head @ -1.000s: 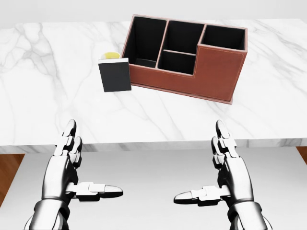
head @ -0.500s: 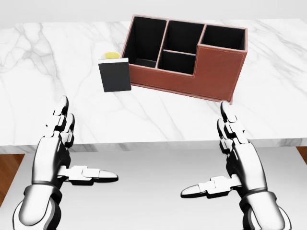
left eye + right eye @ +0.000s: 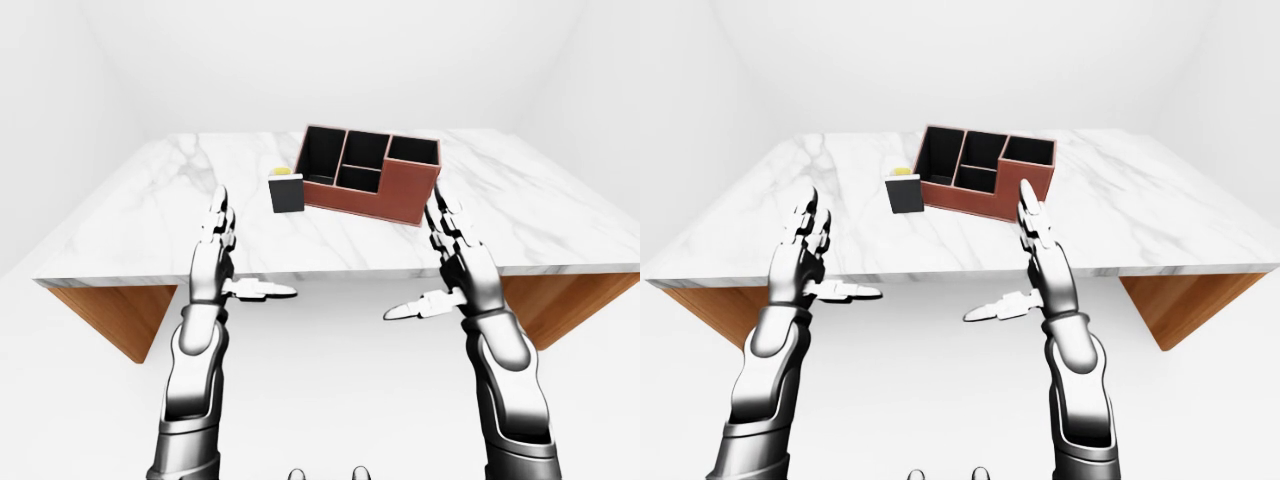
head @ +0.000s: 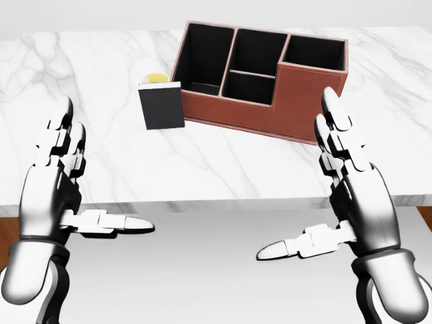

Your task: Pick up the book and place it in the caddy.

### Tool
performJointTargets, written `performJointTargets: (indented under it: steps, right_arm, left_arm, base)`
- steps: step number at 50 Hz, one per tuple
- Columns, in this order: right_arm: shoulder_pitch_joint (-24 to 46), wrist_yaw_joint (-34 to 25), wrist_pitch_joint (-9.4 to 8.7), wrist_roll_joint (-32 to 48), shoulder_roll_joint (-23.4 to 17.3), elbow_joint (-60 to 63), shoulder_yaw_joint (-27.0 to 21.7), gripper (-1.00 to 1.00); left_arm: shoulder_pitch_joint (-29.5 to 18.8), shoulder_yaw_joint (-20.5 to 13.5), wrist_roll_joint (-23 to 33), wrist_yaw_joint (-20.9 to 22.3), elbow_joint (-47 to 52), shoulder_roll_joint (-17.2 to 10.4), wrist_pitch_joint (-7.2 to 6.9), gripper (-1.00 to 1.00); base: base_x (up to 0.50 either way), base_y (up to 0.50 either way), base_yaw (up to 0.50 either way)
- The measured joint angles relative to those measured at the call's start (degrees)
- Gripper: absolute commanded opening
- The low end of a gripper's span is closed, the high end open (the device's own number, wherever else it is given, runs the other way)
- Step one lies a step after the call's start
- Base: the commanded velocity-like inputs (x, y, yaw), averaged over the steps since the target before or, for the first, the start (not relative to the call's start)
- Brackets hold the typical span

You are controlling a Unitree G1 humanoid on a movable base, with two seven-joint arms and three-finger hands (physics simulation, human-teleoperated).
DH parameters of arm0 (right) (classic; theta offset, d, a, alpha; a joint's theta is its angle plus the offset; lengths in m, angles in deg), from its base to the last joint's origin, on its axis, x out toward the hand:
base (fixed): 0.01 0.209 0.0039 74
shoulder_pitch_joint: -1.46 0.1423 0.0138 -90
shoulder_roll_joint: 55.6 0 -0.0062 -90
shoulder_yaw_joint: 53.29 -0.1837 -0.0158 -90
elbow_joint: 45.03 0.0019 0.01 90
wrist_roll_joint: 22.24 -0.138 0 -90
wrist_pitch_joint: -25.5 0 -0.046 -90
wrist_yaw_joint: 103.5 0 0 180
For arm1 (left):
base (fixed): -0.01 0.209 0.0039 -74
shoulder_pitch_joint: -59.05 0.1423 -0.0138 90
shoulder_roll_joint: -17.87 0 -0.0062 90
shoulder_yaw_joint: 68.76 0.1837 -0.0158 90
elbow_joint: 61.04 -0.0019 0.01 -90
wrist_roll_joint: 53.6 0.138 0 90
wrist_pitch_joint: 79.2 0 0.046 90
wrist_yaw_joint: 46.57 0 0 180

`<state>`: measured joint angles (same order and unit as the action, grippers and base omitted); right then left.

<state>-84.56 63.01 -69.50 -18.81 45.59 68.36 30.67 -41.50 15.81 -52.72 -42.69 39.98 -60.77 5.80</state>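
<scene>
A dark book (image 4: 162, 105) with a white top edge stands upright on the marble table (image 4: 81, 81), just left of the brown leather caddy (image 4: 270, 84), which has several black compartments. My left hand (image 4: 74, 182) is raised at the lower left of the head view, open, fingers up and thumb pointing right. My right hand (image 4: 331, 196) is raised at the lower right, open, fingertips reaching up to the caddy's lower right corner in the picture. Neither hand holds anything.
The table's near edge (image 3: 300, 272) runs across below the hands' fingers. Wooden supports (image 3: 110, 315) show under both table ends. White walls and floor surround the table.
Both hands have risen in the head view, from below the table edge to over the marble top. The book and caddy have not moved.
</scene>
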Motion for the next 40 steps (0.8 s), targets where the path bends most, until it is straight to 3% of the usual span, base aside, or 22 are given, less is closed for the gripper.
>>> performJointTargets:
  steps: [5,35,40]
  right_arm:
    - [0.22,-0.02,0.00,0.67,0.03,0.70,0.17,1.00]
    - [0.10,-0.59,0.00,3.38,0.62,1.66,1.68,1.00]
    - [0.03,-0.66,0.00,3.53,1.04,1.92,1.87,1.00]
  left_arm:
    - [-0.17,-0.24,-0.23,0.21,1.20,-0.12,0.00,1.00]
    - [-1.34,-1.10,-0.78,-1.47,1.40,-0.72,0.00,1.00]
    - [-1.28,-1.29,-0.58,-1.61,1.03,-1.25,0.00,1.00]
  base:
    - [0.01,0.10,0.00]
    - [0.16,0.50,0.00]
    - [0.06,0.18,0.00]
